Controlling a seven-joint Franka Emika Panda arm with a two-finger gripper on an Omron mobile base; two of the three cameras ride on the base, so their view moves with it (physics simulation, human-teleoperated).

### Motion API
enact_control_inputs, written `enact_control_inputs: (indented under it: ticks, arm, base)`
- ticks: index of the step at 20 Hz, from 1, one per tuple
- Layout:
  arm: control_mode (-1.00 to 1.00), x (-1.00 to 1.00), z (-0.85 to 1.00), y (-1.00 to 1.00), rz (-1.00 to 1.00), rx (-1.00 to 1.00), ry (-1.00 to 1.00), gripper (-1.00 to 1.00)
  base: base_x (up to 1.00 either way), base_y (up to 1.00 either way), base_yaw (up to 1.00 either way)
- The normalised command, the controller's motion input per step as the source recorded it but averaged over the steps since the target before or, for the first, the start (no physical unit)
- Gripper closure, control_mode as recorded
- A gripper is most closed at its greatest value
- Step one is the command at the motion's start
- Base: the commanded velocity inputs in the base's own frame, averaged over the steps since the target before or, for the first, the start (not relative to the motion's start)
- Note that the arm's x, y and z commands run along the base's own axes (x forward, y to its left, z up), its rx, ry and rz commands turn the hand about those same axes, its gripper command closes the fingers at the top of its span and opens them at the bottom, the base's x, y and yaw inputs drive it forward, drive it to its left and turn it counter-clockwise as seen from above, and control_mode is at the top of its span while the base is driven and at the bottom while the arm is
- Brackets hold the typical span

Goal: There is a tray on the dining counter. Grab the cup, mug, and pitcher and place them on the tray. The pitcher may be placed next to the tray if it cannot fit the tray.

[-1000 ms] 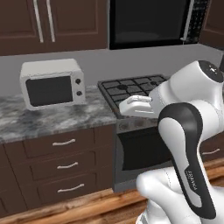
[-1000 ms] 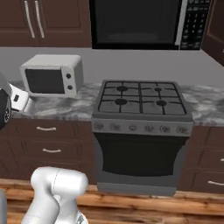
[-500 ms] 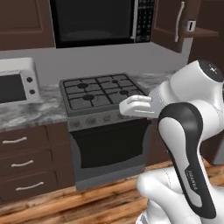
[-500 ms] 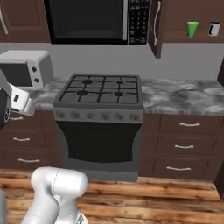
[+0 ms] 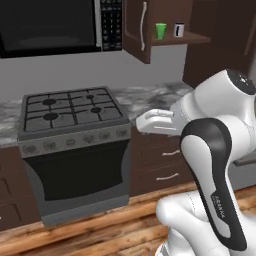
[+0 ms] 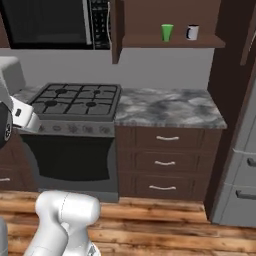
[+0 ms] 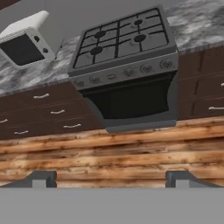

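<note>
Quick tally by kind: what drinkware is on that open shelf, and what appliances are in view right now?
Green cup: 1
White mug: 1
Gas stove: 1
Built-in microwave above the stove: 1
Countertop microwave: 1
Refrigerator: 1
Total: 6

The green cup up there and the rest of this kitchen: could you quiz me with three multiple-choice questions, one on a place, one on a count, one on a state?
1. Where is the cup?
A. on the stove
B. on a wall shelf beside the mug
C. on the floor

2. How many burners has the stove?
A. two
B. six
C. four

3. How is the gripper?
A. open, empty
B. shut on the cup
C. shut on the mug

Answers: 1 B, both stand on the shelf; 2 C, four rings show; 3 A, the fingertips stand far apart over bare floor.
</note>
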Motion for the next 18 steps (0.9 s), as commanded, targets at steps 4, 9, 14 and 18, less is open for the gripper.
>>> enact_control_inputs:
  ticks: [4, 9, 14, 18]
  arm:
    - [1.00, 0.00, 0.00, 0.00, 0.00, 0.00, 0.00, -1.00]
    - [1.00, 0.00, 0.00, 0.00, 0.00, 0.00, 0.00, -1.00]
    - [1.00, 0.00, 0.00, 0.00, 0.00, 0.00, 0.00, -1.00]
    - [1.00, 0.00, 0.00, 0.00, 0.00, 0.00, 0.00, -1.00]
  base:
    - [0.00, -1.00, 0.00]
    - [0.15, -1.00, 0.00]
    - [0.35, -1.00, -0.02]
    - [0.98, -0.36, -0.12]
